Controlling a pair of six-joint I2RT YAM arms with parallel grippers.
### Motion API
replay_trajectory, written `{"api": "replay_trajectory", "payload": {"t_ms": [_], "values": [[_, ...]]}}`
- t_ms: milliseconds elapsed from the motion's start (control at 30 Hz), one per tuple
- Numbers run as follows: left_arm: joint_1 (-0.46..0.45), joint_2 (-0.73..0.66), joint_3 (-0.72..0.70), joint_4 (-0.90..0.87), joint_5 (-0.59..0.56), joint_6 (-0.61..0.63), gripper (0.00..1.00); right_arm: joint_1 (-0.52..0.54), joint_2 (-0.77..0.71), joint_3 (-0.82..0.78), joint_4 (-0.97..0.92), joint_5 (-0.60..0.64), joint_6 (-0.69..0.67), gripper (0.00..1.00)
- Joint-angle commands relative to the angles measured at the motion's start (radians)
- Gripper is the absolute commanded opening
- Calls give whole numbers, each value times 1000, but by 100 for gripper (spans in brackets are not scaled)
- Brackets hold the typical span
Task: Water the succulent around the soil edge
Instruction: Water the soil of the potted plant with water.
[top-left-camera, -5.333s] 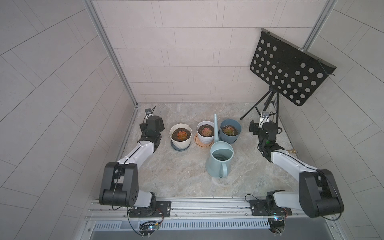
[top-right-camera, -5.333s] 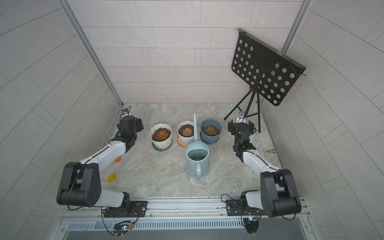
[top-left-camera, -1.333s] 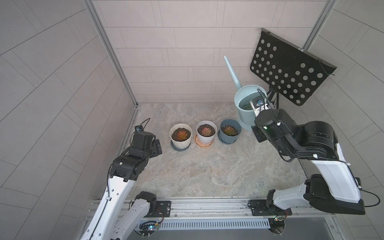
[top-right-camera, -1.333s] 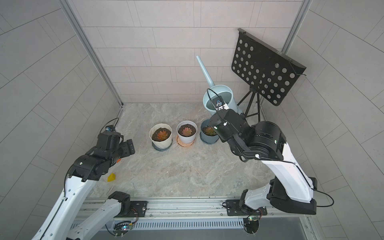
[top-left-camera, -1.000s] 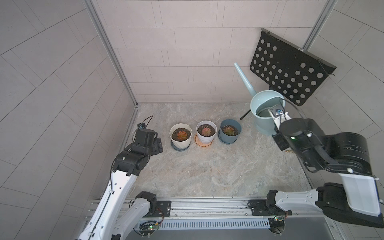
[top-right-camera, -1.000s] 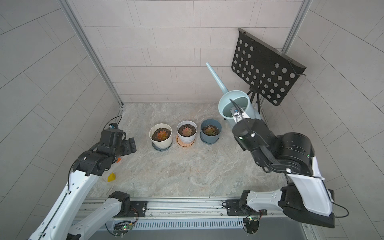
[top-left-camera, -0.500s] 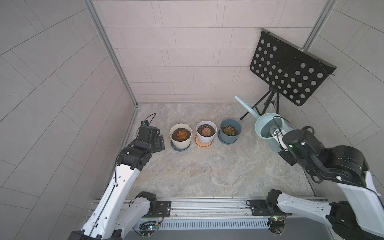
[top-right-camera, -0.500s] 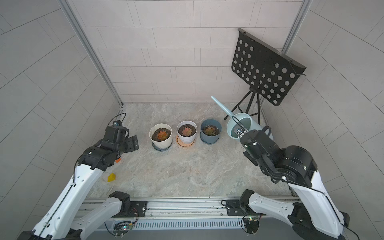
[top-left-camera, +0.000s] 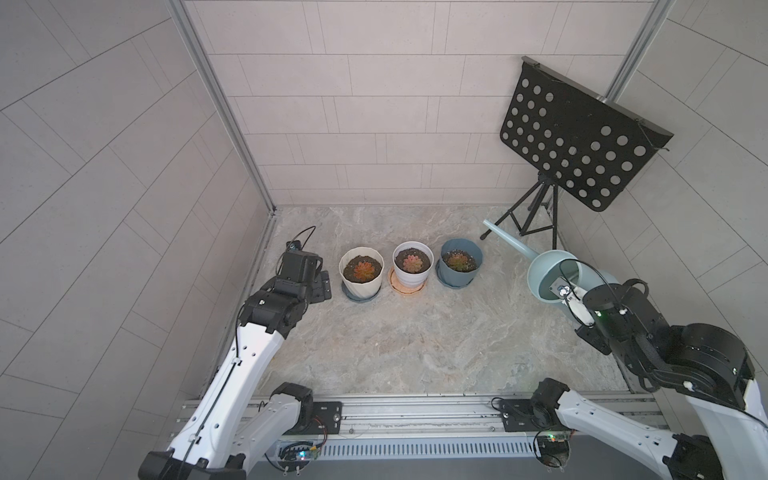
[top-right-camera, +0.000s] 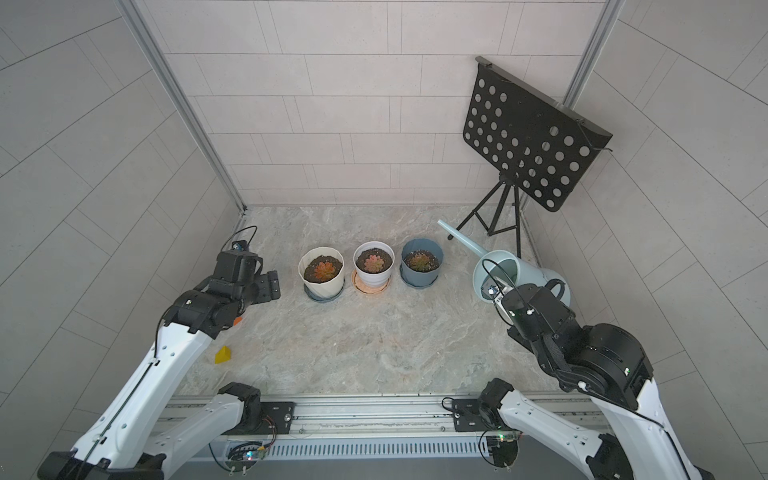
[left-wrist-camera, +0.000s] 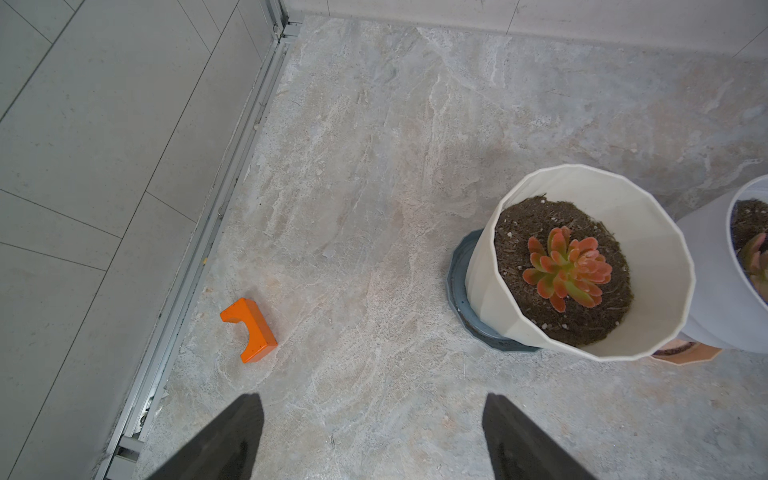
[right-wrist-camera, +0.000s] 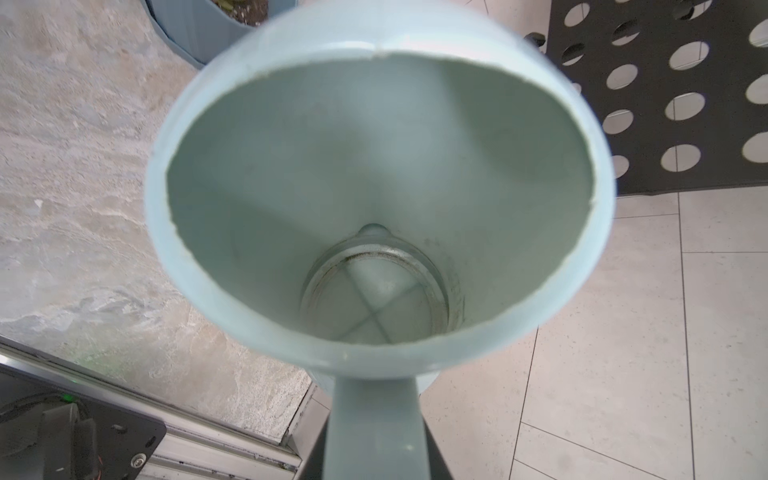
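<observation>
Three potted succulents stand in a row in both top views: a cream pot (top-left-camera: 360, 270), a white pot (top-left-camera: 412, 262) and a blue pot (top-left-camera: 459, 261). My right gripper (right-wrist-camera: 376, 453) is shut on the handle of the pale blue watering can (top-left-camera: 552, 276). The can hangs to the right of the blue pot, and its spout (top-left-camera: 505, 239) points toward the back left. A little water lies at its bottom (right-wrist-camera: 374, 291). My left gripper (left-wrist-camera: 372, 401) is open and empty, just left of the cream pot (left-wrist-camera: 648, 232) and its red-green succulent (left-wrist-camera: 567, 268).
A black perforated music stand (top-left-camera: 577, 153) on a tripod stands at the back right, close behind the can. An orange block (left-wrist-camera: 249, 328) and a yellow block (top-right-camera: 223, 355) lie by the left wall. Tiled walls close in three sides, and a metal rail (top-left-camera: 415, 409) runs along the front.
My right arm has brought the watering can down from high at the back to low on the right. My left gripper has moved forward toward the cream pot.
</observation>
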Motion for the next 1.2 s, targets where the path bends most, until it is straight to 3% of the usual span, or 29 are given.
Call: {"api": "replay_trajectory", "payload": {"t_ms": [0,400,1167], "values": [[-3,0,-21,23,-14,9,90,-4,-1,-48,-183,25,-34,0],[6,13,-53,54,-12,14,90,-4,20,-167,-119,23,-52,0],[61,13,-72,76,48,19,90,-8,96,-167,-116,131,-33,0]]}}
